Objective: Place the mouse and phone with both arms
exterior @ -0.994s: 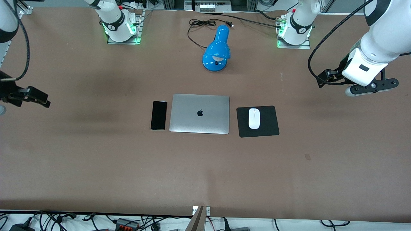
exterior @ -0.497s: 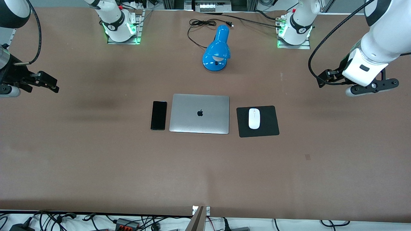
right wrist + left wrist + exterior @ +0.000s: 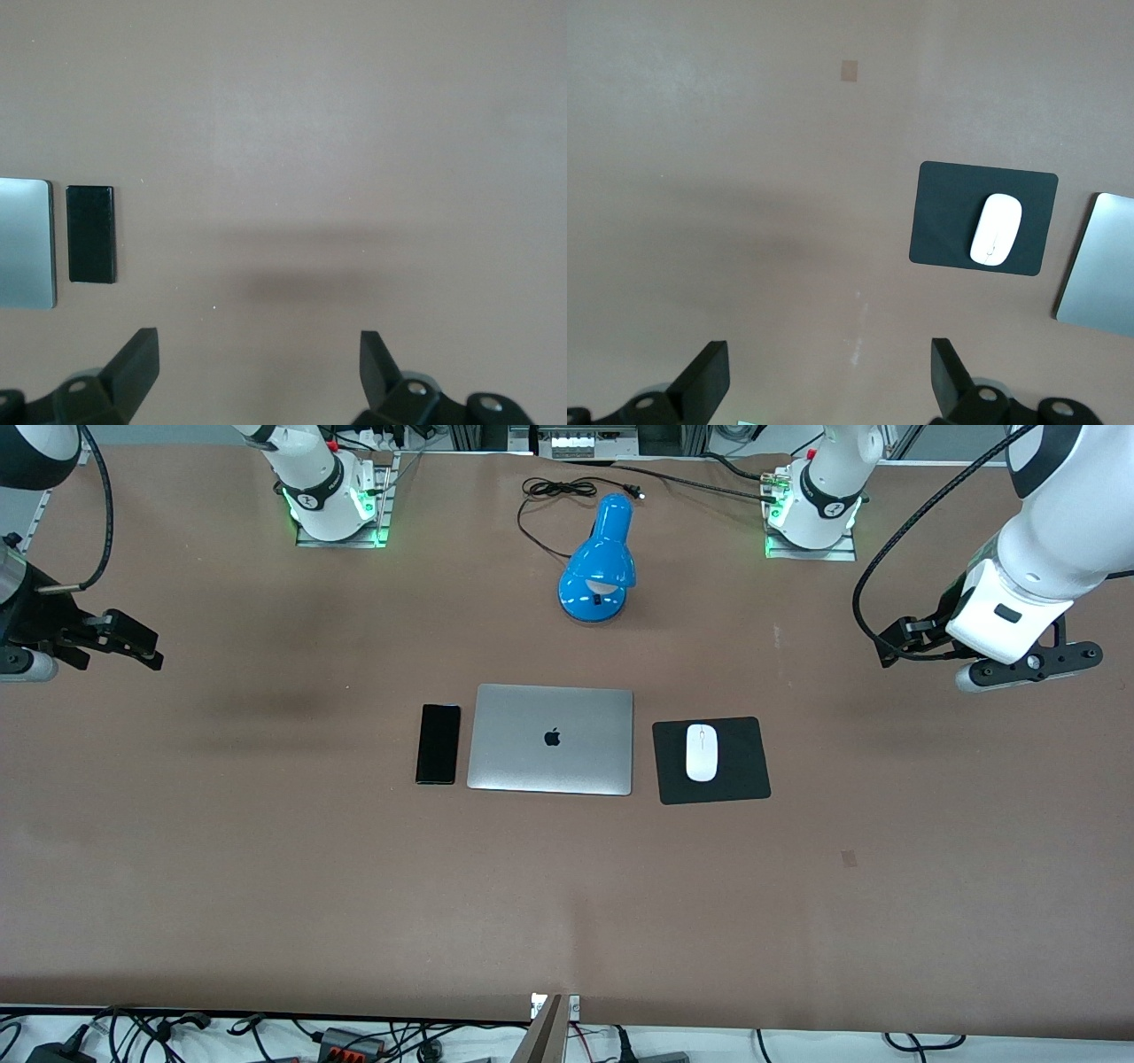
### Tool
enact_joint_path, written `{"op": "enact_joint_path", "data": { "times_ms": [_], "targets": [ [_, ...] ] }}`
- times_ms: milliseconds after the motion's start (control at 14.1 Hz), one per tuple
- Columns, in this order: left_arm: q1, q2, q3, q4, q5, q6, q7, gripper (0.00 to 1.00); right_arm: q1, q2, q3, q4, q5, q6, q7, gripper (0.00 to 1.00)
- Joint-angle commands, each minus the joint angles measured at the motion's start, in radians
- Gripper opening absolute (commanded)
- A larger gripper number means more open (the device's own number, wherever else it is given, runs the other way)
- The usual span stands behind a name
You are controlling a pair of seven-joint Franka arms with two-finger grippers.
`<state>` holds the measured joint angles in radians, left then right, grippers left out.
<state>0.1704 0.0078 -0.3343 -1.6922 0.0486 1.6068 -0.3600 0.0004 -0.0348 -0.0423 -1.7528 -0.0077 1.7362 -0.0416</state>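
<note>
right tool (image 3: 133, 642) shifted slightly | both tools spread | phone (image 3: 438, 744), mouse (image 3: 702, 752) lengthwise toward bases

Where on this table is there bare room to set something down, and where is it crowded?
Bare: the wide strip nearer the camera than the phone, laptop and mouse on its pad; also both table ends, under the open left tool and right tool. Crowded: that row, and the lamp.

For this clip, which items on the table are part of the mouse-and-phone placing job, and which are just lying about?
Part of the job:
- white mouse, on the black mouse pad
- black phone, beside the laptop
- left gripper and right gripper, both open over bare table

Lying about:
- closed silver laptop
- blue desk lamp
</note>
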Motion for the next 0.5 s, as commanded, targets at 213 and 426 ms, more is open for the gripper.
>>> {"op": "enact_joint_path", "data": {
  "times_ms": [213,426],
  "targets": [
    [0.004,-0.008,0.003,-0.006,-0.007,-0.001,0.027,1.0,-0.002,-0.04,-0.001,-0.014,0.002,-0.018,-0.017,1.0],
    [0.006,-0.006,0.005,-0.006,-0.007,-0.001,0.027,1.0,-0.002,-0.04,0.002,-0.014,0.002,-0.02,-0.017,1.0]
  ]
}}
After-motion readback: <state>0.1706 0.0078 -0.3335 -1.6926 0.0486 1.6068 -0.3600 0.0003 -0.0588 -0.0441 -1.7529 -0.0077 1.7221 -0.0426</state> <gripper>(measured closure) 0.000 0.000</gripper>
